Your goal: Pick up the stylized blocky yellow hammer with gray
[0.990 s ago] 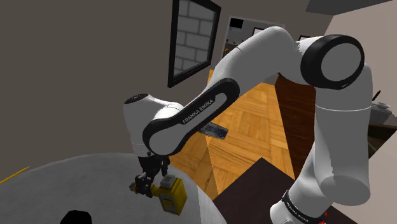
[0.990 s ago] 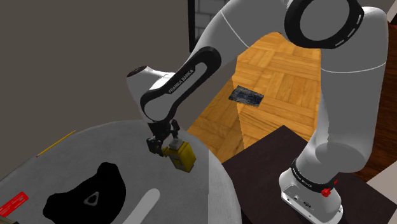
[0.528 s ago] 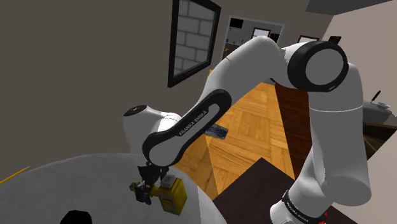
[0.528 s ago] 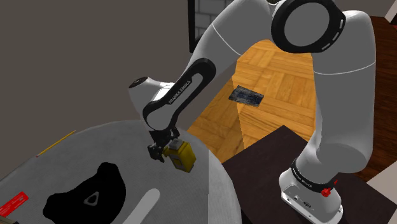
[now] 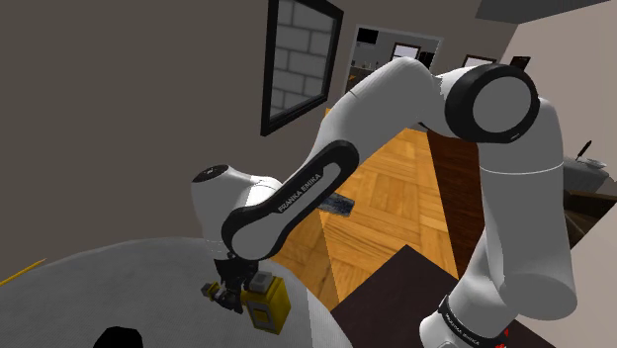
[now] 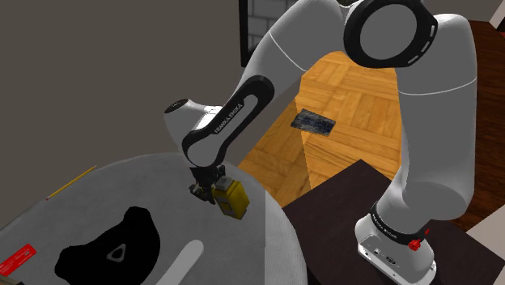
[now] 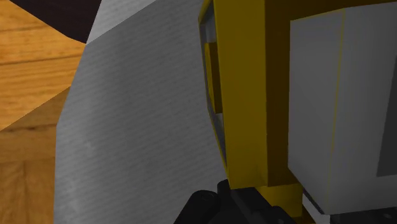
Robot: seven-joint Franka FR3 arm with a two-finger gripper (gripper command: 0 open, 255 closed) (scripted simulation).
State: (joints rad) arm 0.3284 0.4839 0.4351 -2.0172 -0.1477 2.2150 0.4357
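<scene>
Pincer (image 5: 229, 294) is down low at the grey tabletop (image 5: 109, 282), right at the handle of the hammer (image 5: 267, 302). I can't tell if it's actually clamped on. The hammer's long axis runs across the shoulder view. A yellow stub pokes out left of the pincer, and the blocky yellow-and-grey head sits just right of it, near the tabletop's edge.

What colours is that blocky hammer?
The hammer is yellow with grey panels, clearest in the wrist view.
</scene>
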